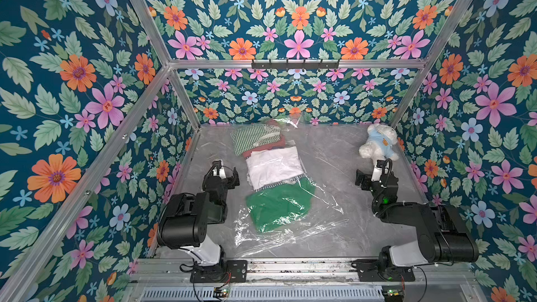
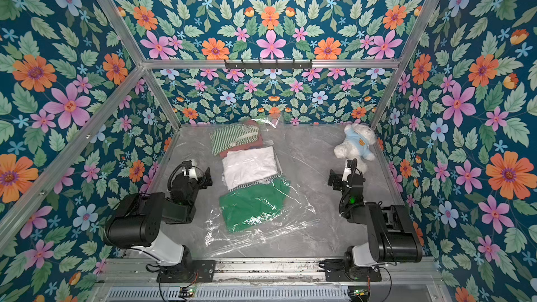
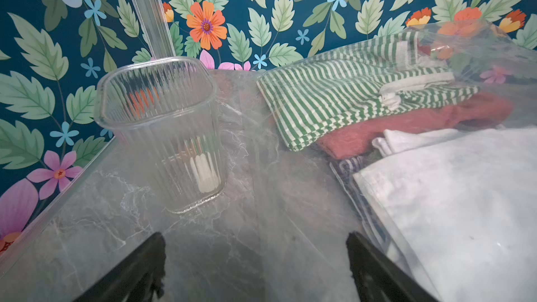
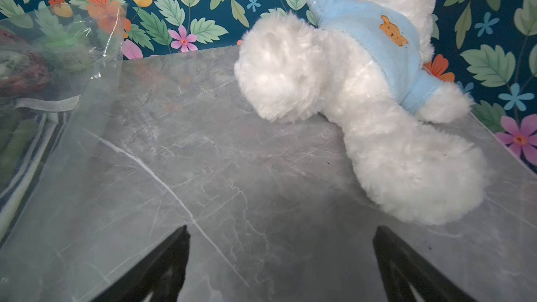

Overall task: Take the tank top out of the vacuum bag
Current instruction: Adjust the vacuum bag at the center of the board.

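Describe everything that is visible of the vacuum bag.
The bag is clear, glossy, crinkled plastic. It lies flat on the marble table and runs from the back wall toward the front. Folded clothes show through it in a row: striped, red, white, green. Its far end curls up. The left claw and right claw are open and do not grip it.

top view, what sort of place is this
Probably a robot test booth: floral walls on an aluminium frame, left arm and right arm mounted by the table, vacuum bag and plush toy laid out.
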Controlling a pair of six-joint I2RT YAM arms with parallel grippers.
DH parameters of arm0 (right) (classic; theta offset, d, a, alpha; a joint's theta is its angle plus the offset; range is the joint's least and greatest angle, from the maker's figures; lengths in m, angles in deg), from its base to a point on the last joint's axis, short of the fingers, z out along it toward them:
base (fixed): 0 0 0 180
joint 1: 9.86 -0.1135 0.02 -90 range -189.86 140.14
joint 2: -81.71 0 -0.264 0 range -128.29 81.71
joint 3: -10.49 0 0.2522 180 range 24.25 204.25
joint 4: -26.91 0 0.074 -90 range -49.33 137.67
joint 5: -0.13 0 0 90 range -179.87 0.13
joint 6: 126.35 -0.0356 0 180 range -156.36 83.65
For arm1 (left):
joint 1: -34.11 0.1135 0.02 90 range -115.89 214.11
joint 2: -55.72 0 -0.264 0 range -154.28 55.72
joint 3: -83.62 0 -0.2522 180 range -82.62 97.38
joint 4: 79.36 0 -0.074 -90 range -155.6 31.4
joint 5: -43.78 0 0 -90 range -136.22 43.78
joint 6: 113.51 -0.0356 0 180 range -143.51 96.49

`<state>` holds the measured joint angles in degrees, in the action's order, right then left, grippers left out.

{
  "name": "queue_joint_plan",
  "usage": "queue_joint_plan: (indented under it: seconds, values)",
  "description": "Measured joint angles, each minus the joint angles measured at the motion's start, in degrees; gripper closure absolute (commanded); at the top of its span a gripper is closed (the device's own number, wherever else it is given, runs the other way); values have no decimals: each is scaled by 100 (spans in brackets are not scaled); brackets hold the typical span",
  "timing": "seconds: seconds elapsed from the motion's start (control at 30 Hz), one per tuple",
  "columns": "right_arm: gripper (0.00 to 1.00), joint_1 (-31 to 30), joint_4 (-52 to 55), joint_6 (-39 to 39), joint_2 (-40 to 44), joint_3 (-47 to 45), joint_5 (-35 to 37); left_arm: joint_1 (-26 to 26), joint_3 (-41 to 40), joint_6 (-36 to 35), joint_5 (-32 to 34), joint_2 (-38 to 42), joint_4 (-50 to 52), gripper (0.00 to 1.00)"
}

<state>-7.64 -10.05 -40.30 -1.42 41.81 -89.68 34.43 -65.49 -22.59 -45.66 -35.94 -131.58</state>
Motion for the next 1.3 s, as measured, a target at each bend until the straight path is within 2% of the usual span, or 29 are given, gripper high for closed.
queue_joint_plan:
  seconds: [0.73,0.93,1.13,1.3]
  values:
    - [0,-2,2,-24,127,-85,92,0,-9,-2,-48,17,0,1]
    - [0,2,282,-238,1370,-358,772,0,-79,-44,-138,702,184,1]
    - [0,0,1556,-699,2855,22,942,-33,525,232,168,1580,1353,1]
    - [0,2,2861,-1309,3460,481,636,-35,1478,920,199,1290,2544,1]
